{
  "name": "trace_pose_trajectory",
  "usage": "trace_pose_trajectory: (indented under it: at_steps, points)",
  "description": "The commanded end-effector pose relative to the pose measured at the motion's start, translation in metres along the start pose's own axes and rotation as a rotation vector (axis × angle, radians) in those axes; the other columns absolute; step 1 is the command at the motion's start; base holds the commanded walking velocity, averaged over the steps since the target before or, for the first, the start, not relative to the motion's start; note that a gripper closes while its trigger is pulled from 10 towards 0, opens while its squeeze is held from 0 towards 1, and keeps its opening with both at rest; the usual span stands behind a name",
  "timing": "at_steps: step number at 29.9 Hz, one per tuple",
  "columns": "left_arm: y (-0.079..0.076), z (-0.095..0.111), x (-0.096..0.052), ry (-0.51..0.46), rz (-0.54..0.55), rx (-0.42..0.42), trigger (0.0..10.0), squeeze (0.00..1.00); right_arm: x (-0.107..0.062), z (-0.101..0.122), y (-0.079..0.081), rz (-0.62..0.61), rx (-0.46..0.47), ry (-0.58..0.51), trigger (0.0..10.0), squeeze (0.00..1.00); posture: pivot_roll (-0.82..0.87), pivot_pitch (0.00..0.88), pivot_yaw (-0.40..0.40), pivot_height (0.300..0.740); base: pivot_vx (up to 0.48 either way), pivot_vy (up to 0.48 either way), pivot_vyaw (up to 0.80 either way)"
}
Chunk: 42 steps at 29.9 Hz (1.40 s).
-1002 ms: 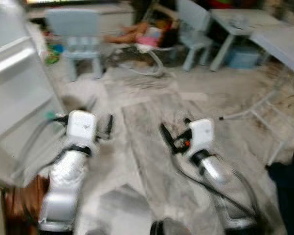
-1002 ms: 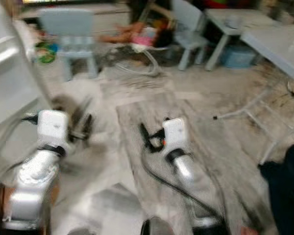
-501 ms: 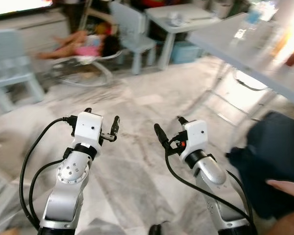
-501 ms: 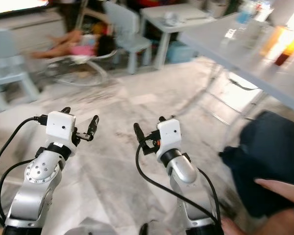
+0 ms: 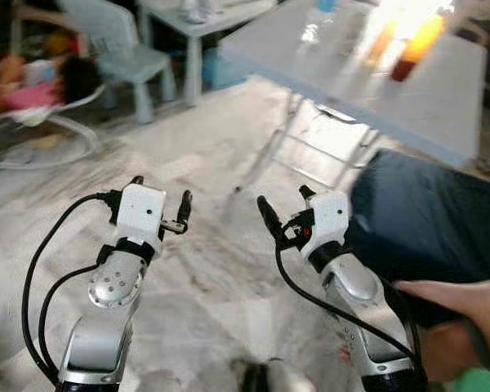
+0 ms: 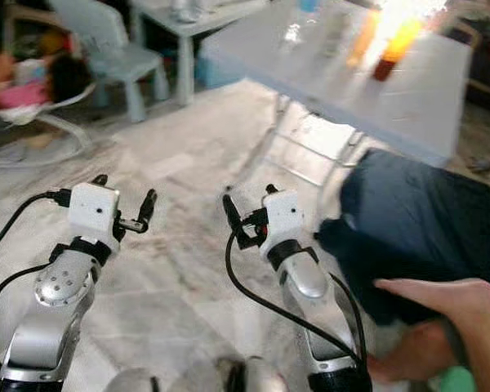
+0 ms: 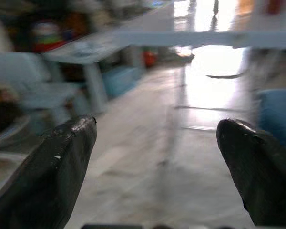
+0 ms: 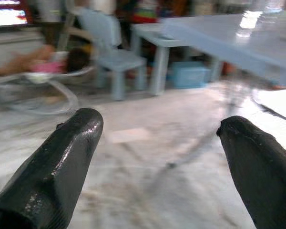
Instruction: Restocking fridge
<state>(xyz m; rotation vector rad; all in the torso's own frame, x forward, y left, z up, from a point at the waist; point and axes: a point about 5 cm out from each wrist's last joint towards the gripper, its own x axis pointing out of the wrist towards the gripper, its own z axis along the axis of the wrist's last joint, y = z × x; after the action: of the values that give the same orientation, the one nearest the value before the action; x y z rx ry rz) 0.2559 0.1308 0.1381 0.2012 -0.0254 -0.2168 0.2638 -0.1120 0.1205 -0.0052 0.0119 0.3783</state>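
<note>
At 10 o'clock a doll (image 5: 41, 77) lies in a bouncer (image 5: 33, 139) on the marble floor (image 5: 220, 269), with a blue chair (image 5: 114, 49) just past it at 11 and a low table (image 5: 200, 16) beside that.

The left gripper (image 5: 159, 200) hovers over the floor at 9 o'clock, fingers spread wide and holding nothing; the wrist view shows both black fingers (image 7: 62, 167) well apart with bare floor between them.

The right gripper (image 5: 284, 211) hangs near centre, also spread wide and empty, its fingers (image 8: 62, 167) far apart.

At 1 o'clock a grey table (image 5: 351, 73) carries two blurred bottles (image 5: 412, 53), amber and dark, near its far edge. These and a clear bottle on the same table are the only likely stock in sight; no fridge can be made out.

At 3 o'clock a dark blue seat (image 5: 429, 229) stands under the table edge, just beside the right arm. At 4 o'clock a person's hand (image 5: 457, 298) reaches in, near that arm's elbow.
</note>
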Motion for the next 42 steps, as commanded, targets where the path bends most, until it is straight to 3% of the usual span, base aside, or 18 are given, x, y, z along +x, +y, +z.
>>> trace_pose_trajectory:
  at_steps: [1,11,21,34,39,42]
  points:
    - [-0.002,0.001,-0.002,-0.001,-0.005,0.021,10.0,0.00,-0.001,-0.001,-0.001,-0.012,0.008,0.009,10.0,0.00,0.11,0.141,-0.101,0.740,0.480,0.000,-0.80]
    - [0.002,0.001,-0.005,-0.006,0.036,0.001,10.0,0.00,-0.003,0.000,-0.001,-0.011,0.006,-0.002,10.0,0.00,0.10,0.127,-0.097,0.740,0.480,0.000,-0.75]
    - [0.005,0.000,-0.003,-0.002,0.045,-0.003,10.0,0.00,-0.003,0.003,-0.002,-0.036,-0.003,-0.029,10.0,0.00,0.10,0.125,-0.094,0.740,0.480,0.000,0.00]
    - [0.015,0.001,-0.003,-0.033,0.137,-0.083,10.0,0.00,-0.003,0.010,-0.014,-0.118,-0.023,-0.079,10.0,0.00,0.10,0.111,-0.089,0.740,0.451,0.000,0.00]
    - [0.015,0.001,0.000,-0.035,0.143,-0.112,10.0,0.00,-0.003,0.014,-0.016,-0.145,-0.068,-0.103,10.0,0.00,0.10,0.105,-0.083,0.740,0.395,0.136,0.00]
    - [0.016,0.003,-0.002,-0.056,0.150,-0.110,10.0,0.00,-0.006,0.016,-0.025,-0.212,-0.100,-0.119,10.0,0.00,0.10,0.089,-0.078,0.740,0.096,0.412,0.00]
